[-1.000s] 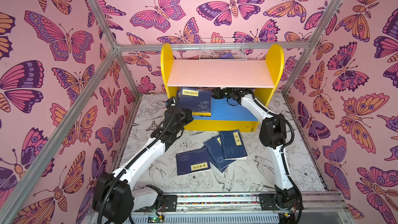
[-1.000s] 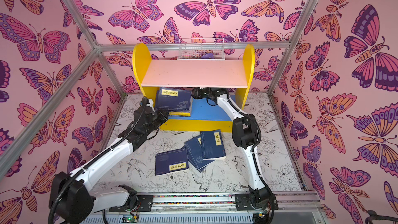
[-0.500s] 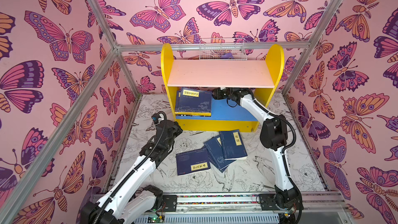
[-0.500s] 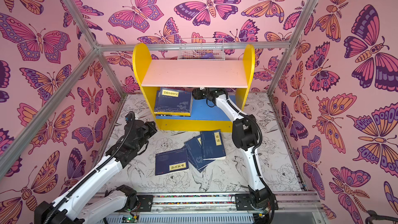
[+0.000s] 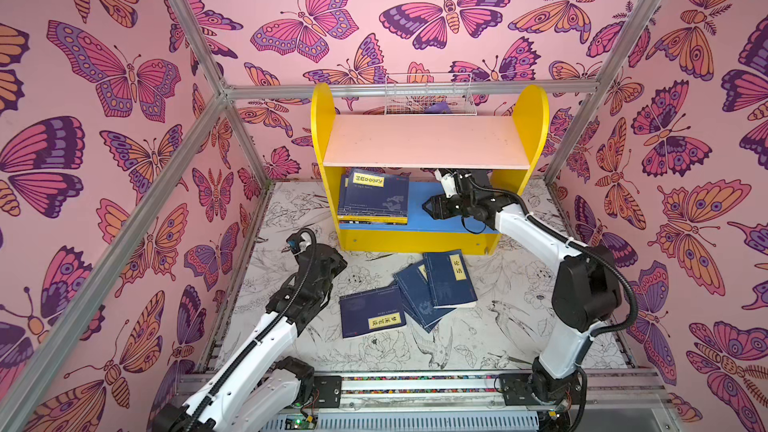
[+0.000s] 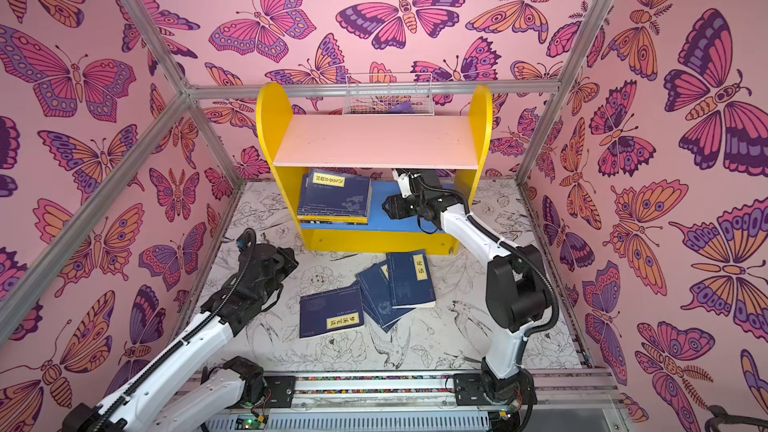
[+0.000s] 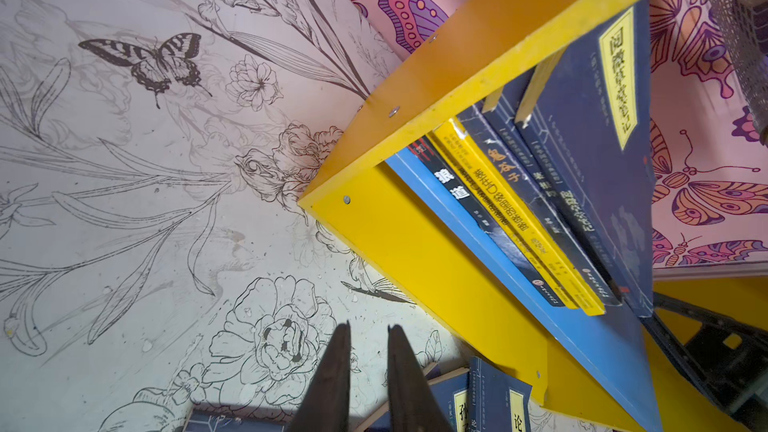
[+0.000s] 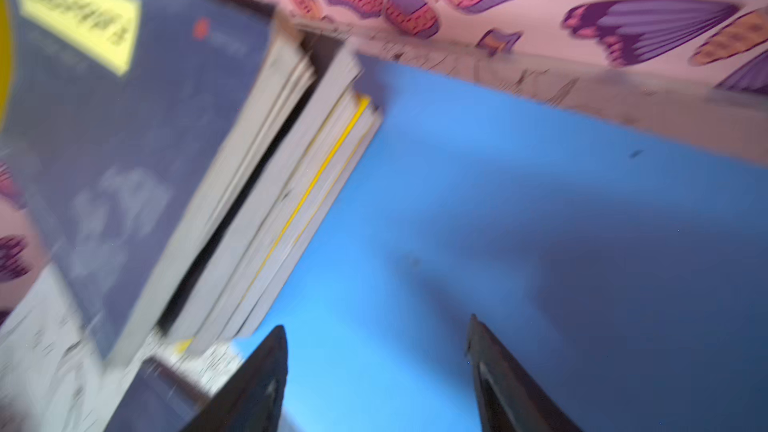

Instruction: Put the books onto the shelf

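Where the sketch-patterned surface (image 5: 478, 342) fills the lower middle of both top views, 4 navy loose books (image 5: 409, 297) are seen lying flat and overlapping, in front of the shelf (image 5: 419, 238). To their left, at lower centre-left, the left tool (image 7: 368, 328) is held above the surface; in the left wrist view its jaws are parted by a narrow gap and nothing is gripped. Further back, at frame centre, a stack of books (image 5: 374, 199) is laid on the left half of the blue lower board (image 8: 498, 201). Just right of that stack the right tool (image 8: 376, 334) is poised over bare blue board, its jaws spread wide and empty. Above, the pink upper board (image 5: 424, 141) is seen, and behind it a white wire basket (image 5: 430, 93).
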Motion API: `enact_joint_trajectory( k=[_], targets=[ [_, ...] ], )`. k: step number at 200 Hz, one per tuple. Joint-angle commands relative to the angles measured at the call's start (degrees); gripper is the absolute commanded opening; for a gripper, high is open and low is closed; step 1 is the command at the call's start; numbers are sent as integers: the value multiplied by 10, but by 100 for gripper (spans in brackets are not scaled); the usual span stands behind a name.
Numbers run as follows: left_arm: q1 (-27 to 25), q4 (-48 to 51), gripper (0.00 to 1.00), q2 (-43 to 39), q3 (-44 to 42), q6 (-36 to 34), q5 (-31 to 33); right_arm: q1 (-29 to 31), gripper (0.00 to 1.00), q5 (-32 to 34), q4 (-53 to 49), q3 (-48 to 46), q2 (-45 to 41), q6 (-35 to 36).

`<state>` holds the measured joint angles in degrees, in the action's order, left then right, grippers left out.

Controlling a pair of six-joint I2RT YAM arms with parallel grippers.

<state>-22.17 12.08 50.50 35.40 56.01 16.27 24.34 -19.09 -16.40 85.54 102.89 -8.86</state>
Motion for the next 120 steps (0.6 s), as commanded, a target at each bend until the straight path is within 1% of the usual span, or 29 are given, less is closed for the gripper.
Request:
enact_joint_trajectory(
  k=[1, 21, 36, 48, 68, 91, 101, 120],
  targets=[
    [3, 6, 20, -17, -18, 14, -5, 18, 71, -83, 44, 1, -52, 12],
    [2, 6, 20, -24, -27, 23, -13, 28, 73, -88, 73, -26, -65, 6],
    [2, 6, 21, -29, -33, 29, -18, 34, 72, -90, 67, -14, -57, 3],
    [3, 6, 21, -27, -35, 30, -22, 39, 70, -84, 67, -4, -50, -1],
    [3, 5, 21, -24, -35, 29, -30, 41, 64, -59, 81, 11, -41, -24],
    [3, 3, 20, -22, -35, 29, -35, 41, 56, -23, 45, 57, -12, -46],
    [3, 2, 21, -23, -35, 29, -36, 41, 53, -22, 44, 67, -1, -56],
    [3, 2, 21, -29, -37, 29, -33, 43, 42, -31, 62, 68, 9, -69]
  ],
)
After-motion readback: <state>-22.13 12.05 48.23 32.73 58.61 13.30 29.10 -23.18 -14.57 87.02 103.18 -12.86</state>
